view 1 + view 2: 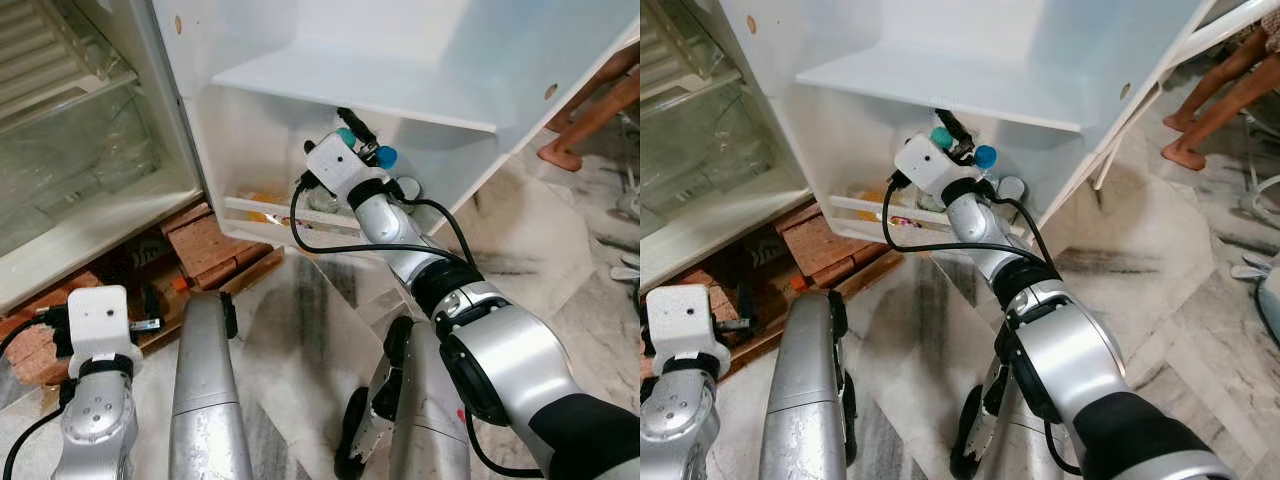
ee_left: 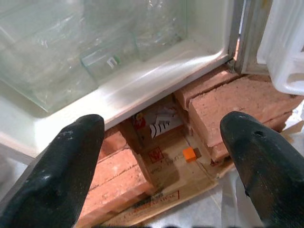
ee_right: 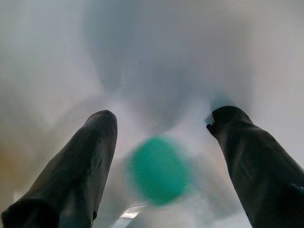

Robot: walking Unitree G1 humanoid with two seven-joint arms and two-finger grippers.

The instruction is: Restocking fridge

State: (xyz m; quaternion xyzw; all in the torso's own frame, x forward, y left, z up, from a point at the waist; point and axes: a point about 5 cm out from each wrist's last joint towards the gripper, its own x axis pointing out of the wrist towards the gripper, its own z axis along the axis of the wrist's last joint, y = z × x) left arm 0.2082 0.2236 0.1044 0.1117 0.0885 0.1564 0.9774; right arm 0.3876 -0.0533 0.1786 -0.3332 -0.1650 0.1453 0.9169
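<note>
Right tool [image 3: 161, 142] astride green-capped bottle [image 3: 159, 170], outstretched.

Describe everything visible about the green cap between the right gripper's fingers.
The green cap is round, teal-green and looks like plastic, blurred in the right wrist view. It sits between the open fingers of the right gripper, touching neither, inside the lower door shelf of the open fridge door. A blue cap stands beside it. Its bottle can't be made out.
</note>
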